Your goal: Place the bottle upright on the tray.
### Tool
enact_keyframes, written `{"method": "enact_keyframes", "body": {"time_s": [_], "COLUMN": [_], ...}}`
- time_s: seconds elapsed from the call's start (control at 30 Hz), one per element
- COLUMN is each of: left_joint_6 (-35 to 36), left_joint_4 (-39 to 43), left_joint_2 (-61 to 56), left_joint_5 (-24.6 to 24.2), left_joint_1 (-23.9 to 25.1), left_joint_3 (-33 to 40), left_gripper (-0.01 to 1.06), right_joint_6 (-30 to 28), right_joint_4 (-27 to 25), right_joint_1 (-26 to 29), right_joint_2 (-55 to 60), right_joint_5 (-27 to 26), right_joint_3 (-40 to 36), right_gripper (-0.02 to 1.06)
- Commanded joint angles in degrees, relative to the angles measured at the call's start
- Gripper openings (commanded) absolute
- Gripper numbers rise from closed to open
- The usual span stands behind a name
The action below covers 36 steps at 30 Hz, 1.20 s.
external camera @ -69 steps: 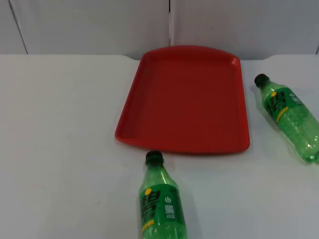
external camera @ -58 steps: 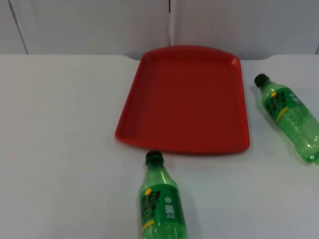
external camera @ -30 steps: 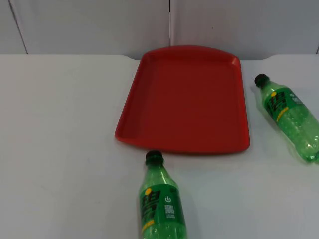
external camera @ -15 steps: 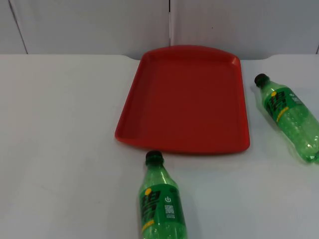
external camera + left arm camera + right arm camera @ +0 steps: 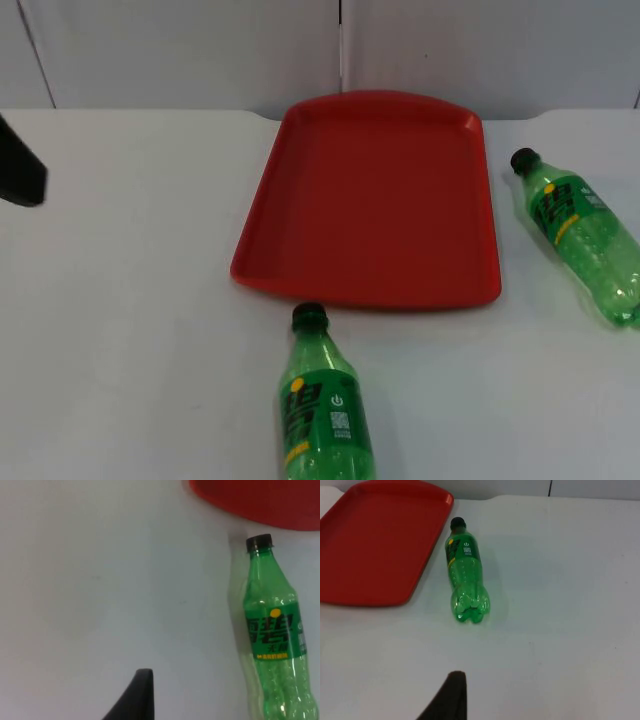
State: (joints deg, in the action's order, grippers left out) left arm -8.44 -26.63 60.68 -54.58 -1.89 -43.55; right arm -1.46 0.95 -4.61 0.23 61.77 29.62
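Observation:
A red tray (image 5: 370,200) lies at the back middle of the white table with nothing on it. One green bottle (image 5: 322,400) with a black cap lies on its side at the table's front, its cap almost touching the tray's front edge. A second green bottle (image 5: 580,232) lies to the right of the tray, cap pointing back-left. My left gripper (image 5: 20,168) hangs over the table's left side, far from both bottles. The left wrist view has the front bottle (image 5: 272,635) and the tray's edge (image 5: 260,502). The right wrist view has my right gripper (image 5: 447,697), with the right bottle (image 5: 465,572) ahead of it beside the tray (image 5: 375,545).
The grey partition wall (image 5: 340,50) closes off the table behind the tray. Bare white table (image 5: 130,300) stretches left of the tray and between the two bottles.
The black left gripper has come into the top view at the left edge. Tray and both bottles have stayed where they were.

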Motion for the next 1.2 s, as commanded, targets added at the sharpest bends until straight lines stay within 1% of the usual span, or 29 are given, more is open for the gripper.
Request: {"method": "enact_keyframes", "body": {"time_s": [0.0,0.07,0.17,0.2,0.37,0.4,0.47,0.5,0.53,0.57,0.7,0.73,0.8,0.87,0.97,1.03,1.07,1.17], "left_joint_6": [1.28,2.2,5.84,5.84,14.37,14.37,17.93,18.58,20.47,20.47,26.03,26.03,28.94,29.96,30.36,32.51,32.51,34.85], "left_joint_4": [-0.91,-0.66,0.76,0.76,5.41,5.41,7.35,7.78,8.67,8.67,11.16,11.16,12.77,12.89,12.89,13.74,13.74,14.13], "left_joint_2": [1.49,3.32,5.33,5.33,8.08,8.08,9.7,10.1,11.22,11.22,15.51,15.51,18.24,21.34,23.25,26.0,26.0,29.03], "left_joint_5": [1.65,2.74,5.39,5.39,9.39,9.39,10.85,11.28,12.58,12.58,16.0,16.0,17.55,19.54,20.78,22.51,22.51,24.6], "left_joint_1": [-2.78,-5.3,-9.02,-9.02,-16.09,-16.09,-19.92,-20.7,-23.12,-23.12,-28.06,-28.06,-30.2,-32.26,-33.4,-34.53,-34.53,-34.89], "left_joint_3": [-0.41,-0.41,-0.41,-0.41,-0.54,-0.54,-0.82,-0.86,-0.86,-0.86,-0.86,-0.86,-0.86,-0.86,-0.86,-0.86,-0.86,-0.86], "left_gripper": [1.05,1.05,1.05,1.05,1.05,1.05,1.05,1.05,1.05,1.05,1.05,1.05,1.05,1.05,1.05,1.05,1.05,1.05], "right_joint_6": [-0.5,-0.5,-0.5,-0.5,-0.5,-0.5,-0.5,-0.5,-0.5,-0.5,-0.5,-0.5,-0.5,-0.5,-0.5,-0.5,-0.5,-0.5], "right_joint_4": [-0.02,-0.02,-0.02,-0.02,-0.02,-0.02,-0.02,-0.02,-0.02,-0.02,-0.02,-0.02,-0.02,-0.02,-0.02,-0.02,-0.02,-0.02], "right_joint_1": [0.23,0.23,0.23,0.23,0.23,0.23,0.23,0.23,0.23,0.23,0.23,0.23,0.23,0.23,0.23,0.23,0.23,0.23], "right_joint_2": [-0.23,-0.23,-0.23,-0.23,-0.23,-0.23,-0.23,-0.23,-0.23,-0.23,-0.23,-0.23,-0.23,-0.23,-0.23,-0.23,-0.23,-0.23], "right_joint_5": [-0.04,-0.04,-0.04,-0.04,-0.04,-0.04,-0.04,-0.04,-0.04,-0.04,-0.04,-0.04,-0.04,-0.04,-0.04,-0.04,-0.04,-0.04], "right_joint_3": [-0.05,-0.05,-0.05,-0.05,-0.05,-0.05,-0.05,-0.05,-0.05,-0.05,-0.05,-0.05,-0.05,-0.05,-0.05,-0.05,-0.05,-0.05], "right_gripper": [1.05,1.05,1.05,1.05,1.05,1.05,1.05,1.05,1.05,1.05,1.05,1.05,1.05,1.05,1.05,1.05,1.05,1.05]}}
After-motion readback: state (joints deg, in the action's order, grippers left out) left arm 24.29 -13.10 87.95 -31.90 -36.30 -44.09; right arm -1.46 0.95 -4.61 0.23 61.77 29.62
